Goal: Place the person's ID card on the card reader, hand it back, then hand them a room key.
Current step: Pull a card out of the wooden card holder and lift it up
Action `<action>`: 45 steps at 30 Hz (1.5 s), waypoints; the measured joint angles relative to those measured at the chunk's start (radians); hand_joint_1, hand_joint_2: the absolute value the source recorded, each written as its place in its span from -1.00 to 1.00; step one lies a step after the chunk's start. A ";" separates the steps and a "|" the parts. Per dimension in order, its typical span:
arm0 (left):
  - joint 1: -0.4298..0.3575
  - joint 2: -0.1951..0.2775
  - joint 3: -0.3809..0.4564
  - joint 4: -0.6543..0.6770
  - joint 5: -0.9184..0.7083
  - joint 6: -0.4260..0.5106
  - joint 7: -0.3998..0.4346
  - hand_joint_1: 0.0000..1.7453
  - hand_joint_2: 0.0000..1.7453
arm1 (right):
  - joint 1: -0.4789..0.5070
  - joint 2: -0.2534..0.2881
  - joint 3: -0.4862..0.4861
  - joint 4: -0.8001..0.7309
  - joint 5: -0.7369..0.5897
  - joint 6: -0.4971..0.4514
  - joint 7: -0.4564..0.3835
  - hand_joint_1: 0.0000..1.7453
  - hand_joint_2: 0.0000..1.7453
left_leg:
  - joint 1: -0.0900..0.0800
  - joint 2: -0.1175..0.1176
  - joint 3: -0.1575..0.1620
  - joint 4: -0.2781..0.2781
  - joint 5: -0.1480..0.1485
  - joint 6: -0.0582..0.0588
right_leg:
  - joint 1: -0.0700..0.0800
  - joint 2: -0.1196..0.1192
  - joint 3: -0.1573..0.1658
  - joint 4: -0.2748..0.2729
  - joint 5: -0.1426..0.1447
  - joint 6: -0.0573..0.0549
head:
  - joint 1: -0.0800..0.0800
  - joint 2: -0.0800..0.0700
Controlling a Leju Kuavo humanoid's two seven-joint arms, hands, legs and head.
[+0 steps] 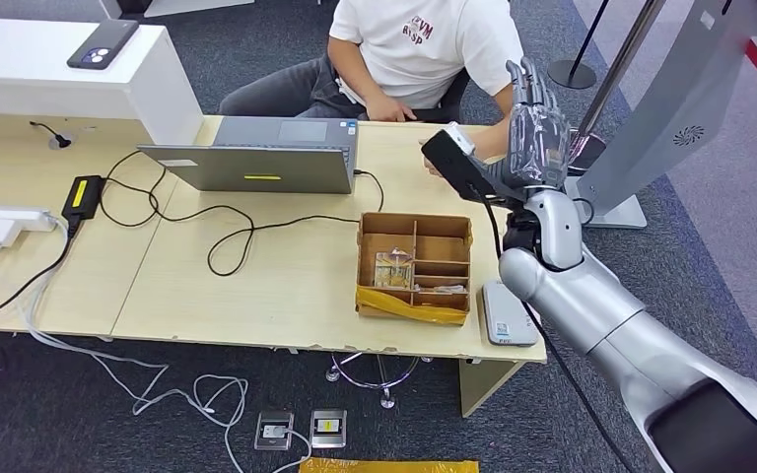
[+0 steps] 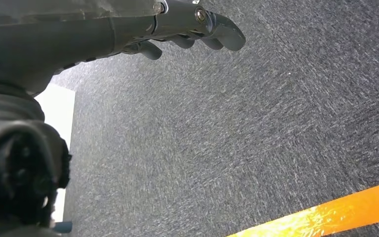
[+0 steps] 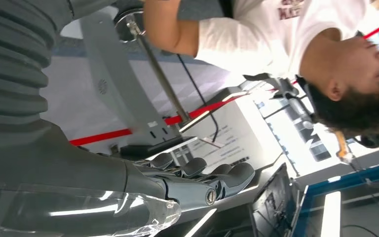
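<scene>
**Right hand raised toward the person, fingers apart and holding nothing**

At the left of the wooden bench (image 1: pixel 207 286) a white power strip (image 1: pixel 5 219) and a black adapter (image 1: pixel 84 196) lie among dark cables. A phone (image 1: pixel 103 44) rests on the white counter (image 1: pixel 49 79) behind them. Mid-bench stands a grey laptop (image 1: pixel 256 156). Right of it sits a cardboard box (image 1: pixel 415 266) with dividers, small cards in its compartments. Just beside the box, at the bench's right edge, lies the grey card reader (image 1: pixel 509 313); I cannot make out an ID card on it or anywhere.

The left hand (image 2: pixel 187 29) hangs over dark carpet, fingers extended and apart, holding nothing.

The right hand (image 1: pixel 535 118) is raised upright beyond the bench's far right corner, fingers straight and apart, holding nothing, near the seated person (image 1: pixel 419 49) in a white shirt.
</scene>
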 joint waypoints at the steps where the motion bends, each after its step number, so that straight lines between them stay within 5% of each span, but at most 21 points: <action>1: 0.000 0.000 0.001 0.000 0.000 0.000 0.000 -1.00 -1.00 | 0.010 -0.003 -0.007 -0.026 -0.011 -0.001 -0.016 -1.00 1.00 | 0.000 0.000 0.000 0.000 0.000 0.000 | 0.000 0.000 0.000 0.000 0.000 0.000 | 0.000 0.000; 6: 0.000 0.000 0.012 0.000 0.000 0.002 0.000 -1.00 -1.00 | 0.114 -0.022 -0.043 -0.201 -0.073 0.038 -0.093 -1.00 1.00 | 0.000 0.000 0.001 0.000 0.000 0.000 | 0.000 0.000 0.001 0.000 0.000 0.000 | 0.000 0.000; 19: -0.001 0.000 0.073 0.000 -0.004 0.007 0.000 -1.00 -1.00 | 0.307 -0.104 -0.050 -0.499 -0.056 0.232 -0.099 -1.00 1.00 | 0.000 0.001 0.000 0.000 0.000 0.000 | 0.000 0.000 0.000 -0.001 0.000 0.000 | 0.000 0.000; 35: -0.006 -0.004 0.119 0.000 -0.008 0.016 0.000 -1.00 -1.00 | 0.384 -0.141 -0.014 -0.507 0.180 0.409 0.038 -1.00 1.00 | 0.000 0.001 0.000 0.000 0.000 0.000 | 0.000 0.000 0.000 -0.001 0.000 0.000 | 0.000 0.000; 45: -0.008 -0.004 0.130 0.000 -0.008 0.018 0.000 -1.00 -1.00 | 0.438 -0.146 0.005 -0.495 0.220 0.425 0.067 -1.00 1.00 | 0.000 0.001 0.000 0.000 0.000 0.000 | 0.000 0.000 0.000 -0.001 0.000 0.000 | 0.000 0.000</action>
